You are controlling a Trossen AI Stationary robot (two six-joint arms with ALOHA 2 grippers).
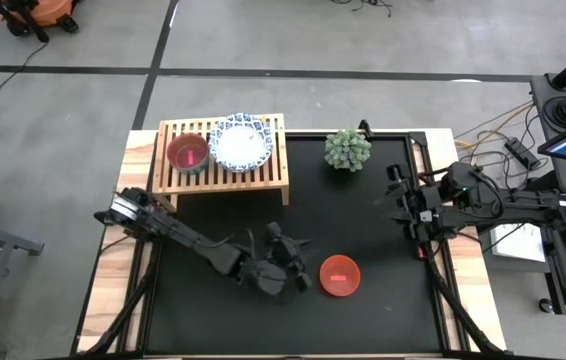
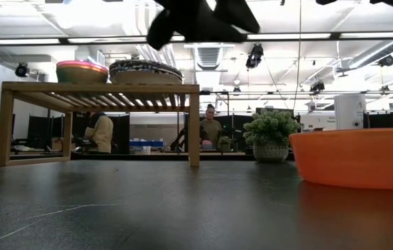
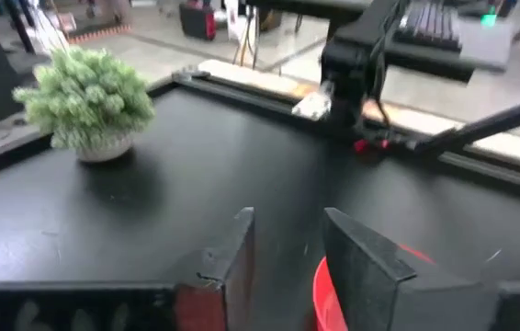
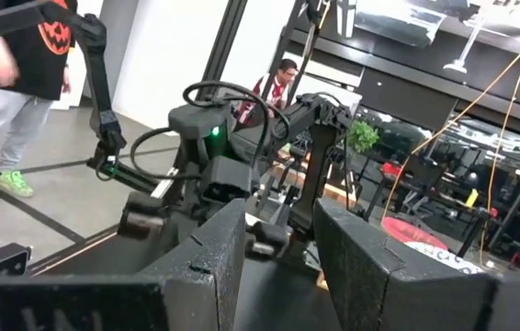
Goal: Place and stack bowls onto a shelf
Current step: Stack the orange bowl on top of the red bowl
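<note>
Red bowl: an orange-red plastic bowl (image 1: 340,275) sits upright on the black mat (image 1: 363,230) at the near side of the table, toward the right of centre; in the low view it fills the right foreground (image 2: 355,157), and a sliver of its rim (image 3: 320,292) shows past the left arm's fingers.
Left gripper: the left gripper (image 1: 285,262) hangs just beside the red bowl on its left, above the mat. Its two fingers (image 3: 228,267) stand parted with a clear gap and nothing between them. It appears to be off the bowl, though the overhead angle makes that hard to be sure of.
Right gripper: the right gripper (image 1: 400,205) waits over the right edge of the mat, well apart from the bowl; its fingers (image 4: 209,253) are spread with nothing held.
Potted plant: a small green plant (image 1: 347,149) stands at the far edge of the mat, right of the shelf.
Shelf: the light-wood slatted shelf (image 1: 263,180) stands at the far left of the table.
On the shelf: a pink bowl (image 1: 188,152) on the left, and touching or just beside it a white bowl with a blue patterned rim (image 1: 242,143) on the right.
Room beyond: two people (image 2: 210,128) are visible past the table in the low view.
</note>
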